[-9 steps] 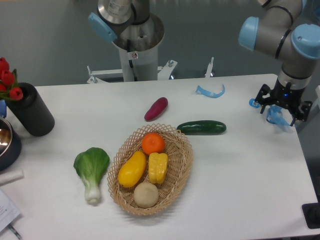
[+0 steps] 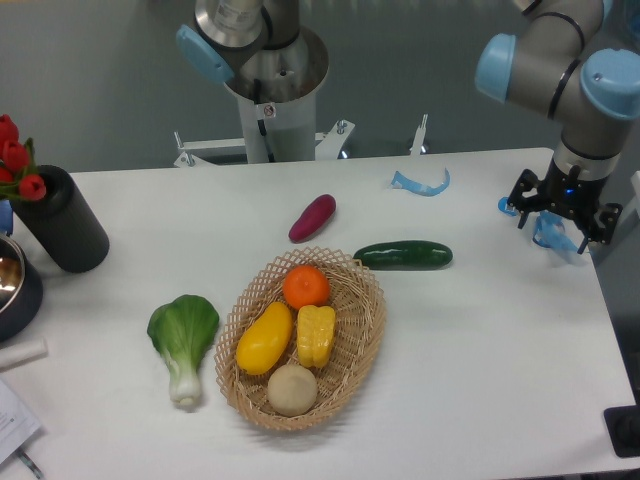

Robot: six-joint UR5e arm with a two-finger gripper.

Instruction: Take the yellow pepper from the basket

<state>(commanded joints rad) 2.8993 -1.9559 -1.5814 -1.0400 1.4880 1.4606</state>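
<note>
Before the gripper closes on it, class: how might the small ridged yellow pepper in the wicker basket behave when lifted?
The small lobed yellow pepper looks glossy, so it may slip between the fingers. Its ridges could give some purchase. It lies beside the smooth elongated yellow fruit in the oval woven wicker basket, so lifting may nudge its neighbours.

Ridged yellow pepper [image 2: 316,336], seemingly upright, inside oval wicker basket [image 2: 366,340]

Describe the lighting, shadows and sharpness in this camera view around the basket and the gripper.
Fixed camera: even, soft light, with only faint shadows under the basket and cucumber; the yellow pepper is sharp, with small highlights; the gripper at the right table edge is dark and slightly soft, but its jaws are visibly open.
</note>
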